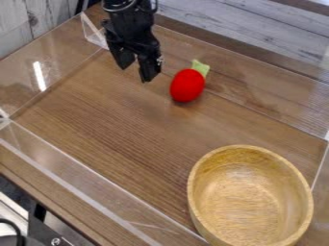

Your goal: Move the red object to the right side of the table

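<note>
Just right of the fingers (138, 63) (spread wide, holding nothing) lies the red object (188, 85), untouched, on the bench (115, 135).

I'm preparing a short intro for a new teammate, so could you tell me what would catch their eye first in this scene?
Probably the red object, bright against the brown table, lying toward the far side near the middle. Just left of it, apart from it, hangs the black gripper, jaws open and pointing down. The large wooden bowl fills the near right corner.
</note>
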You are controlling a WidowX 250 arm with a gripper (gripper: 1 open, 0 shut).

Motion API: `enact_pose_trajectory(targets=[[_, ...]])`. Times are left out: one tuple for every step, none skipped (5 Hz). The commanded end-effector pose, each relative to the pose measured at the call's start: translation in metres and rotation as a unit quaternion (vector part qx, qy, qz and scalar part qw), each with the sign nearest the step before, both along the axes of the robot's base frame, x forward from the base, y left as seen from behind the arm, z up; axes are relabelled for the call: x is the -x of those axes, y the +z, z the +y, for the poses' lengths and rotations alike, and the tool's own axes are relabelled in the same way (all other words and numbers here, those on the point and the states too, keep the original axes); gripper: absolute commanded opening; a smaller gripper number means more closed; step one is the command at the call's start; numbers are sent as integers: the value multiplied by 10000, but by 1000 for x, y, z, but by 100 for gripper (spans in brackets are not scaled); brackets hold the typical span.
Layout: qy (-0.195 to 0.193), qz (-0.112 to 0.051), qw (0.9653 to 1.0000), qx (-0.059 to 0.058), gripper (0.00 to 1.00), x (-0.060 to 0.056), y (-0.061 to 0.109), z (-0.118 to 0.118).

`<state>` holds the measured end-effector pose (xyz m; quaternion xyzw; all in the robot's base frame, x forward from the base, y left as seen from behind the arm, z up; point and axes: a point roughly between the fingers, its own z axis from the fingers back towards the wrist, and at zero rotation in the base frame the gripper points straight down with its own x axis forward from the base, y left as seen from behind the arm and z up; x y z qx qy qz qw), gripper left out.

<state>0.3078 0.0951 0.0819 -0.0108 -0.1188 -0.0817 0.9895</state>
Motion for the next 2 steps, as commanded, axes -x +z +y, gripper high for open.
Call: enact_pose_trajectory(targets=[[1, -281, 9995, -132, 100, -21, 19, -2], [-59, -308, 9994, -146, 100, -25, 24, -10]])
